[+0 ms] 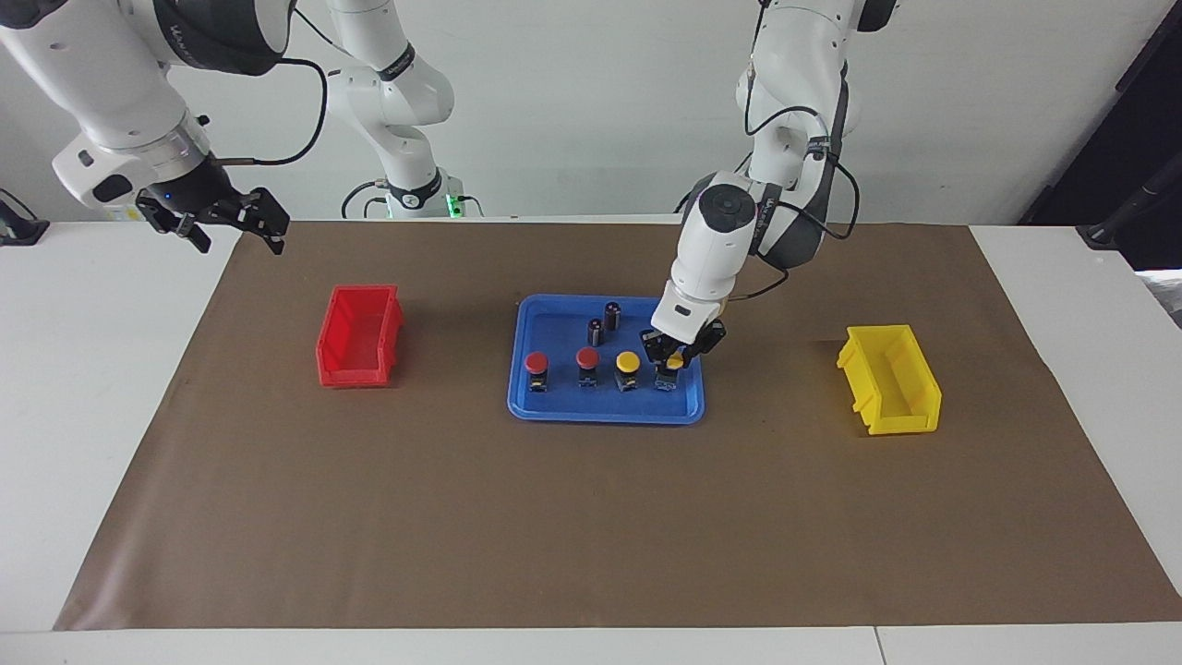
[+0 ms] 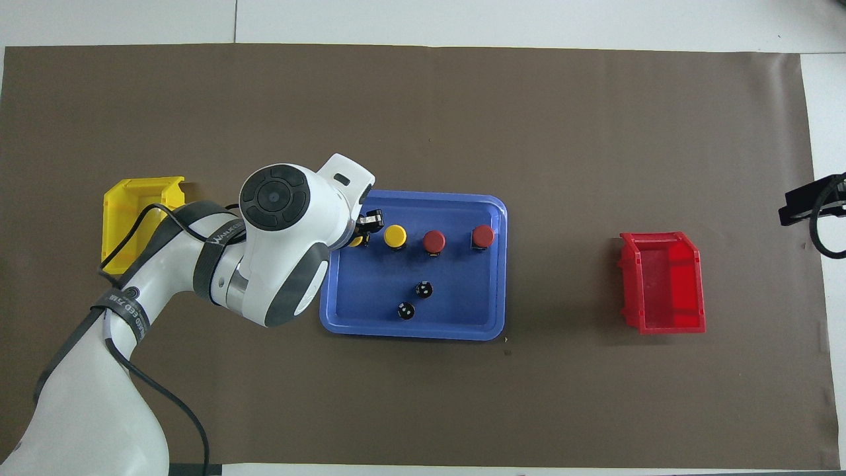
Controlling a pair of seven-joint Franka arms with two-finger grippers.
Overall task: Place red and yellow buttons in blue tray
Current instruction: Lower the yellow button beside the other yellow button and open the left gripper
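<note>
The desk [image 1: 111,443] carries a brown mat [image 1: 591,517]. The left arm [image 1: 729,231] bends down from its base to the blue tray [image 1: 605,408], its wrist tilted toward the tray's end nearest the yellow bin [image 1: 888,379]. The right arm [image 1: 120,102] waits raised over the desk edge at its own end, above and past the red bin [image 1: 358,334].

The left tool [image 1: 677,356] sits at the cap of the outermost yellow button [image 1: 670,369], which stands in the tray; whether the fingers grip it or have let go, I cannot tell. The right tool [image 1: 226,222] hangs with its fingers spread apart and nothing between them.

In the tray, one row holds the second yellow button [image 1: 628,368] and two red buttons [image 1: 587,364] [image 1: 536,368]. Two dark cylinders [image 1: 604,323] stand nearer the robots, also in the tray.
</note>
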